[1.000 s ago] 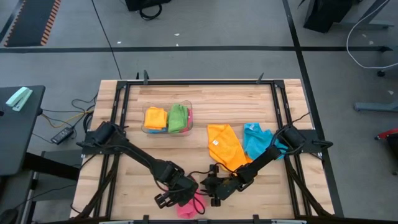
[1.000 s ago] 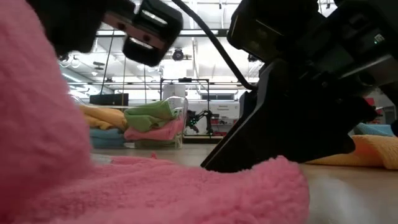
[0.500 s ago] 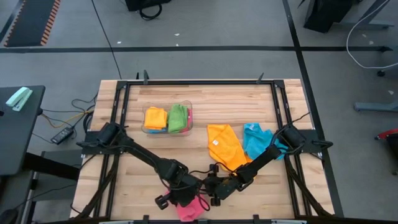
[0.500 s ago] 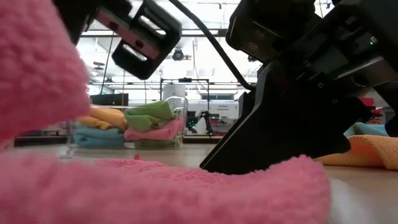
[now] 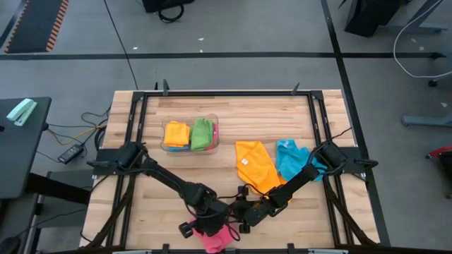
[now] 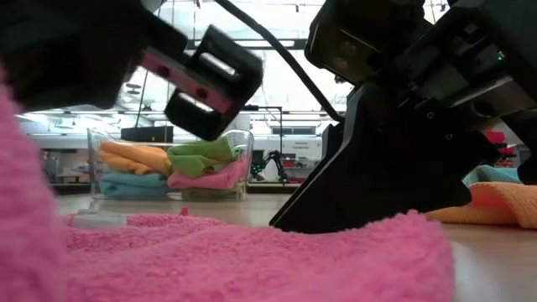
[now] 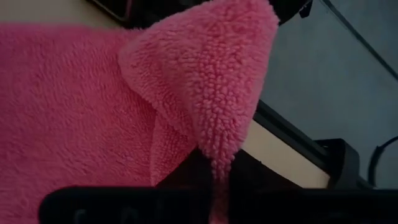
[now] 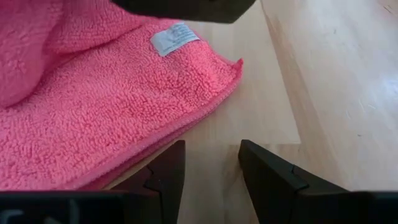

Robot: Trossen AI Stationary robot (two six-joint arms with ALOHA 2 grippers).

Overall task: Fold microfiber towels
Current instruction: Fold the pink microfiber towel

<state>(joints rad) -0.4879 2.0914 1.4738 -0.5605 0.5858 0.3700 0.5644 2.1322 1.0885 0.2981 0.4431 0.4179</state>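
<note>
Pale wooden table (image 5: pixel 226 116) on grey floor; bright workshop behind.
I see the fuzzy pink microfiber towel (image 5: pixel 215 238) at six o'clock, corner lifted, pinched by my left gripper (image 5: pixel 206 227); right gripper (image 5: pixel 244 214) spread beside it.

No legible text or labels

Towels: three loose (image 5: pixel 217 237), four in bin (image 5: pixel 212 150)
</note>
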